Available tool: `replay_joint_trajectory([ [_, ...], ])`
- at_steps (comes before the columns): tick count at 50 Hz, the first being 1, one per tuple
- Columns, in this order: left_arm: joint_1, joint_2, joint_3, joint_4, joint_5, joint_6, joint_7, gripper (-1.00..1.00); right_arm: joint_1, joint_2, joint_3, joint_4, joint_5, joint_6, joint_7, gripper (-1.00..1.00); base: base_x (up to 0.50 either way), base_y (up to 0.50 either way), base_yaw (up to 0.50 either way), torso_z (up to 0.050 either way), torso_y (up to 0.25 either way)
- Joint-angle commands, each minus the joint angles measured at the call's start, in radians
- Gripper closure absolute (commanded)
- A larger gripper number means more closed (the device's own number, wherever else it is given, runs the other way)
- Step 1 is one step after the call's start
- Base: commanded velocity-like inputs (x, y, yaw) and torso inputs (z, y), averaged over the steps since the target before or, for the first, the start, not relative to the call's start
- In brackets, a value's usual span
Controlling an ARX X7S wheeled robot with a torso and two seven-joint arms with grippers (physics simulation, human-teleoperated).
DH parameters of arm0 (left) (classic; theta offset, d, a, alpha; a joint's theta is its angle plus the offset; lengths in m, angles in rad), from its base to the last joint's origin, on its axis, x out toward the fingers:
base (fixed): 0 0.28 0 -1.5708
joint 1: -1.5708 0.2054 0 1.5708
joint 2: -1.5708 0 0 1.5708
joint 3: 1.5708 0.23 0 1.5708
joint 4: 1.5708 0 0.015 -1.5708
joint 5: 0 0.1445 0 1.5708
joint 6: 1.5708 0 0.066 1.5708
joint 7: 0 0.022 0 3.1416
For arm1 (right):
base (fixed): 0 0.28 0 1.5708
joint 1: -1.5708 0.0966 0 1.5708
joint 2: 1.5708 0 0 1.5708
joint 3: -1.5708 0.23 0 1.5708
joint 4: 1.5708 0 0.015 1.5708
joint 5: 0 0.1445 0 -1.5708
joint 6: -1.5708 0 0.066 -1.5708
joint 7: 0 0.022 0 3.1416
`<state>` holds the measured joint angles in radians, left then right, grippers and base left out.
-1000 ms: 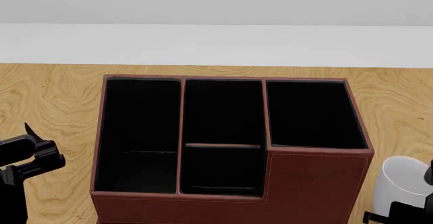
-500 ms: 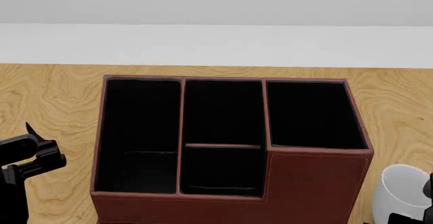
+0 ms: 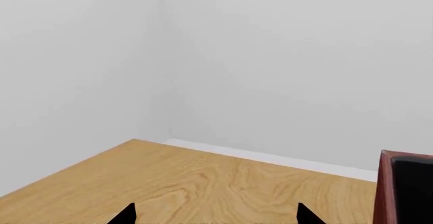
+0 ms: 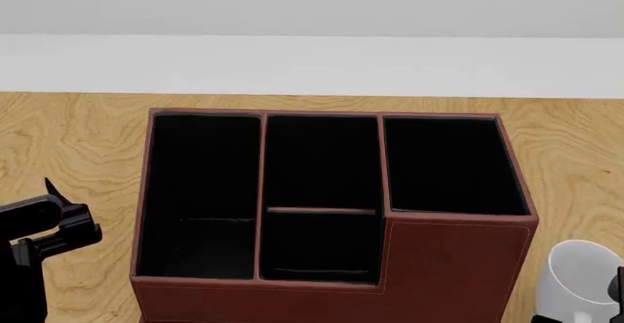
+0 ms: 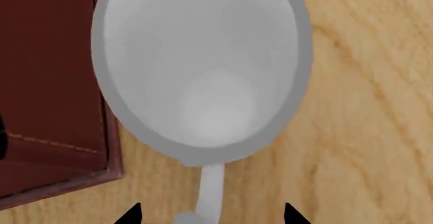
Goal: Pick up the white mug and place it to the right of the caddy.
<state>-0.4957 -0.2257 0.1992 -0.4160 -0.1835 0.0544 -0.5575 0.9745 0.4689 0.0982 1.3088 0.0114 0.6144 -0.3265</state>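
1. A light wooden tabletop (image 4: 78, 133) runs back to a plain white wall (image 4: 312, 60), with the caddy (image 4: 449, 264) at its centre.
2. Nearest the camera, just right of the caddy's front corner, the white mug (image 4: 575, 279) stands upright on the wood, mouth open upward.
3. The right gripper (image 5: 211, 215) sits over the mug's handle (image 5: 211, 188), its two dark fingertips spread on either side and gripping nothing.
4. Left of the caddy, the left gripper (image 3: 215, 215) hangs over bare wood, fingertips wide apart and empty.
5. The caddy's black compartments (image 4: 322, 162) lie open, the tall right section behind a stepped front.
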Motion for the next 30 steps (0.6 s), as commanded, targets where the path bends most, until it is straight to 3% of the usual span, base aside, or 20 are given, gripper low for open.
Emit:
replay_joint_trajectory([
  [1,0.004,-0.003,0.002,0.015,-0.009,-0.008,0.001,-1.0,0.013,-0.002,-0.004,0.0,-0.019,-0.015,-0.006,-1.0,0.0,0.0,0.0,0.0,0.0],
  [17,0.033,-0.016,0.006,0.117,-0.027,-0.07,-0.01,-1.0,0.026,-0.005,-0.023,-0.015,-0.02,-0.058,-0.022,-1.0,0.0,0.0,0.0,0.0,0.0],
  [30,0.007,-0.003,0.011,0.008,-0.027,0.01,0.015,-1.0,-0.204,-0.023,0.034,-0.469,0.026,0.183,-0.016,-1.0,0.0,0.0,0.0,0.0,0.0],
])
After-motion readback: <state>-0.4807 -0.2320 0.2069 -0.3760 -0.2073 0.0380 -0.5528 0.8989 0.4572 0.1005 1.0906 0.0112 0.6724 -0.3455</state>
